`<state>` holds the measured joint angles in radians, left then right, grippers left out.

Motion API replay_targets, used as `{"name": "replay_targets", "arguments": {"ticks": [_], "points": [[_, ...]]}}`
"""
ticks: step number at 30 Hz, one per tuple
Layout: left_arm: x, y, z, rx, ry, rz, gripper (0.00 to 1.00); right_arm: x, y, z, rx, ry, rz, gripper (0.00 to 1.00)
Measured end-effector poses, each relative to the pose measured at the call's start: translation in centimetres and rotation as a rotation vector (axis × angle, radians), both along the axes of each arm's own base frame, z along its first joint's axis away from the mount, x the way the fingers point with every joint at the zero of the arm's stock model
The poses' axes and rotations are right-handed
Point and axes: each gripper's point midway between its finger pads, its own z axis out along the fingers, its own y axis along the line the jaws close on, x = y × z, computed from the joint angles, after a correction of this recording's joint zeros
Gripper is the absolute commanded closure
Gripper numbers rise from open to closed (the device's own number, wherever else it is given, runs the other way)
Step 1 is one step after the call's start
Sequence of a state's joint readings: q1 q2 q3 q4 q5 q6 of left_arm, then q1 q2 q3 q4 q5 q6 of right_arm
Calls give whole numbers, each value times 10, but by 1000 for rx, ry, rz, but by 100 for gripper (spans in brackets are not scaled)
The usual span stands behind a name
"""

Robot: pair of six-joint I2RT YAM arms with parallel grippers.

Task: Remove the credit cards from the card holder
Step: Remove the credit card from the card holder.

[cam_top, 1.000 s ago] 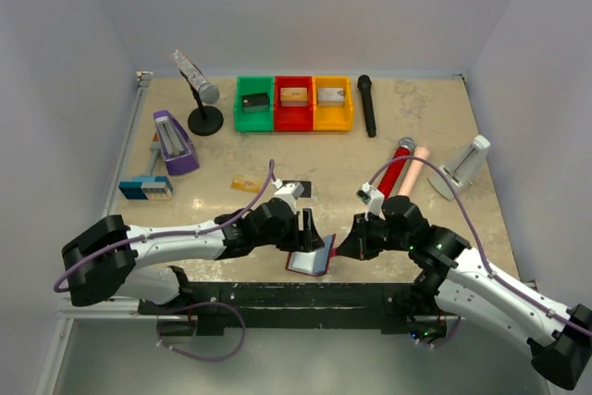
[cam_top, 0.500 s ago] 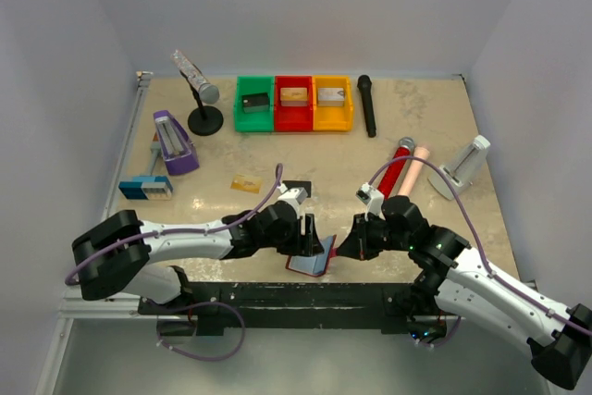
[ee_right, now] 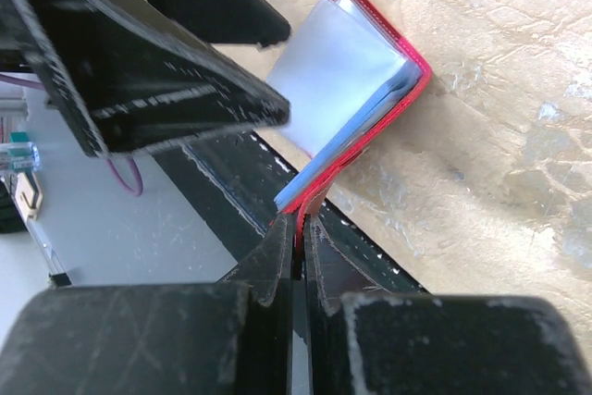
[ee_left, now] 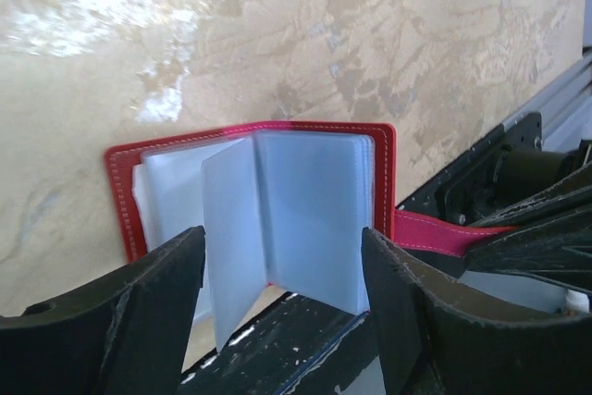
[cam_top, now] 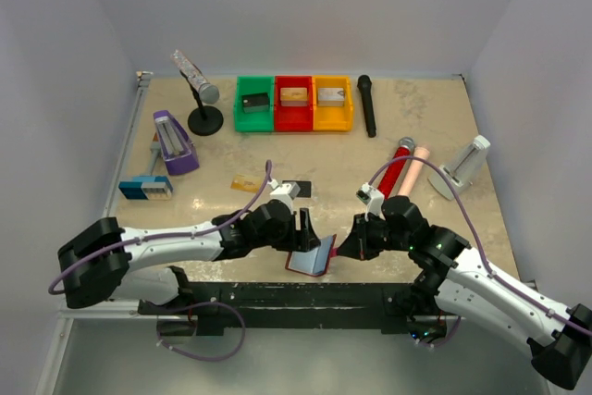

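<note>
The card holder (cam_top: 313, 256) is a dark red wallet, spread open at the table's near edge with its light blue clear pockets (ee_left: 314, 201) fanned up. My right gripper (ee_right: 301, 219) is shut on its red tab strap (ee_left: 435, 233), seen from above at the wallet's right (cam_top: 347, 245). My left gripper (ee_left: 280, 252) is open, and its fingers straddle the blue pockets without touching them; from above it sits at the wallet's upper left (cam_top: 305, 228). A gold-tan credit card (cam_top: 244, 183) and a black one (cam_top: 298, 189) lie flat on the table behind the left arm.
Green (cam_top: 254, 104), red (cam_top: 294, 104) and yellow (cam_top: 333, 104) bins, each holding a block, line the back. A black microphone (cam_top: 367, 105), a red microphone (cam_top: 396, 168), a microphone stand (cam_top: 203, 104), a purple object (cam_top: 173, 142) and a white stand (cam_top: 467, 164) surround them. A black rail (cam_top: 296, 293) runs under the wallet.
The left gripper nudged right toward the wallet and came back a little, staying open. The right gripper kept its grip on the strap and the wallet stayed put.
</note>
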<state>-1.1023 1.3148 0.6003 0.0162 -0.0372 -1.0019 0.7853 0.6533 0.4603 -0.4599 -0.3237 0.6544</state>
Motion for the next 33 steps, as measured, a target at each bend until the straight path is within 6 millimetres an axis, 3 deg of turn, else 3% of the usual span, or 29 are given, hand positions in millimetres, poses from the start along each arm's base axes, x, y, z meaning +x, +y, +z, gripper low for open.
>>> {"name": "replay_targets", "arguments": {"ticks": [5, 9, 16, 22, 33], "points": [[11, 16, 16, 11, -63, 76, 29, 0, 0, -1, -3, 1, 1, 100], [10, 7, 21, -24, -71, 44, 31, 0, -1, -1, -5, -1, 2, 100], [-13, -17, 0, 16, -26, -102, 31, 0, -4, -4, -22, 0, -12, 100], [-22, -31, 0, 13, -20, -166, 33, -2, -8, -7, -24, -1, -16, 100], [-23, -25, -12, 80, -4, -163, 36, -4, -10, -9, -34, 6, -18, 100]]}}
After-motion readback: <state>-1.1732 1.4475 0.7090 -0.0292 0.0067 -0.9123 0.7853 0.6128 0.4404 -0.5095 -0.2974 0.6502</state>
